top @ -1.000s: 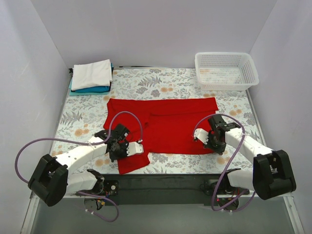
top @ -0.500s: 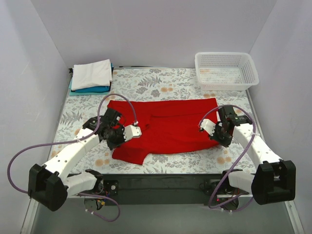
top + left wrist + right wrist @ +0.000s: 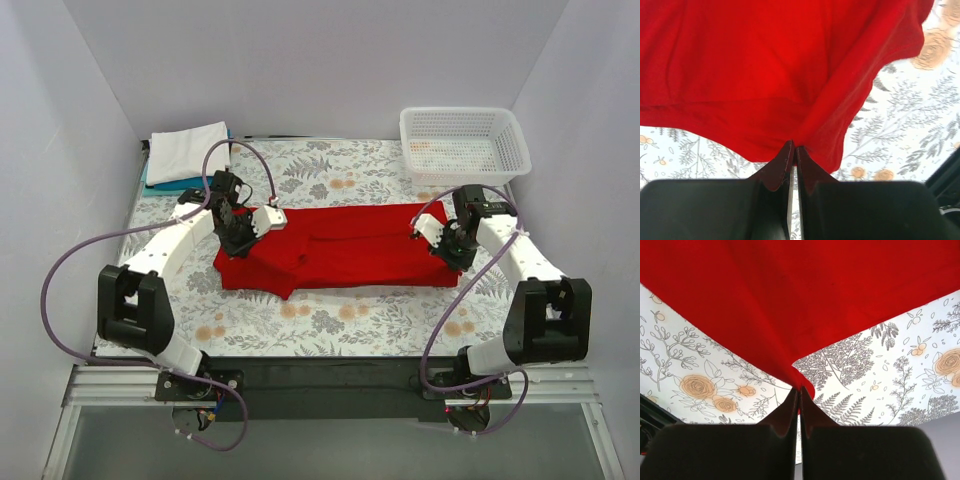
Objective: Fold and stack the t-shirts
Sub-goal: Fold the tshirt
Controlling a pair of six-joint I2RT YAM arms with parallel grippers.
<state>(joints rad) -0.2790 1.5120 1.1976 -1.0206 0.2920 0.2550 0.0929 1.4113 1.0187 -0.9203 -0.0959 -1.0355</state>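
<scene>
Two thin pinches hold the red t-shirt (image 3: 350, 250) mid-way across the tablecloth (image 3: 330, 320), your left gripper (image 3: 792, 148) and right gripper (image 3: 799, 389) clamped on its edge; uneven travel could slip one and skew the fold.

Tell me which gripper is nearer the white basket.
Right. The right gripper holds the red shirt just in front of the basket; the left gripper holds it far to the basket's left.

We have carried the lower edge of the red t-shirt (image 3: 350, 250) from the bottom of the frame up to the middle, so the cloth now lies as a narrower band. Our left gripper (image 3: 243, 232) and right gripper (image 3: 447, 247), pinching that hem, have both moved up the frame.
</scene>
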